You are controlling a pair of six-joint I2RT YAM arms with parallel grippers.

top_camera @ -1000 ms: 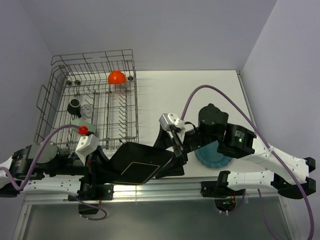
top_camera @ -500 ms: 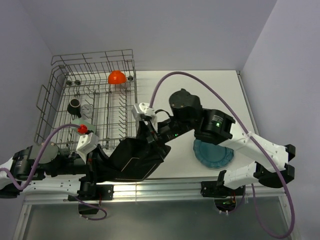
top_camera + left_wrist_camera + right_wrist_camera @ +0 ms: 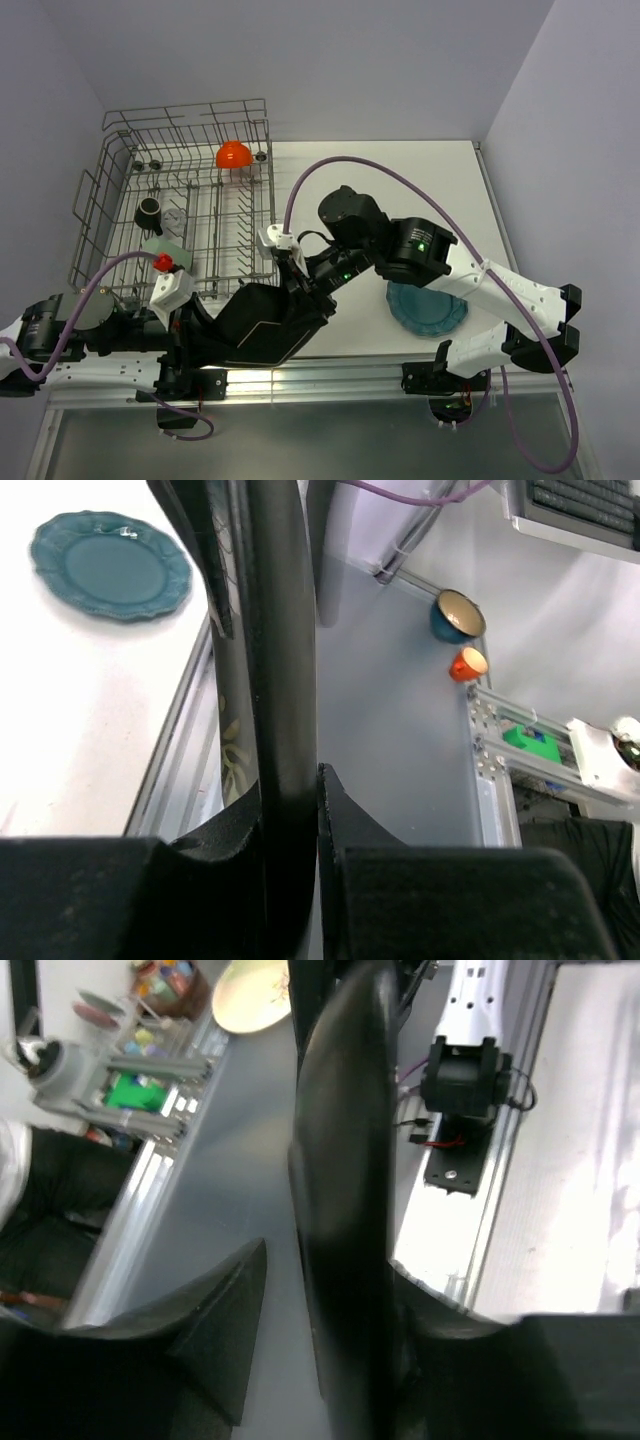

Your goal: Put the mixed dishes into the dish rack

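The black square plate (image 3: 265, 325) hangs tilted over the table's near edge, just right of the dish rack (image 3: 120, 200). My left gripper (image 3: 195, 320) is shut on its left edge; in the left wrist view the plate's rim (image 3: 280, 680) is pinched at the left gripper (image 3: 290, 810). My right gripper (image 3: 300, 285) straddles the plate's upper right edge (image 3: 345, 1210). One of the fingers (image 3: 440, 1330) touches the plate and the other stands a gap away. In the rack are the orange bowl (image 3: 233, 154), dark mug (image 3: 149, 210), clear glass (image 3: 176, 218) and pale green cup (image 3: 160, 245). The teal plate (image 3: 430, 310) lies flat on the table.
The rack's raised wire side (image 3: 268, 200) stands close behind the held plate. An aluminium rail (image 3: 330, 375) runs along the table's near edge. The right arm's purple cable (image 3: 400, 175) arches over the table. A blue bowl (image 3: 458, 615) sits off the table.
My right gripper shifted a little left along the black plate, and its jaws narrowed around the plate's edge. The plate tipped up steeper. The left gripper kept its grip.
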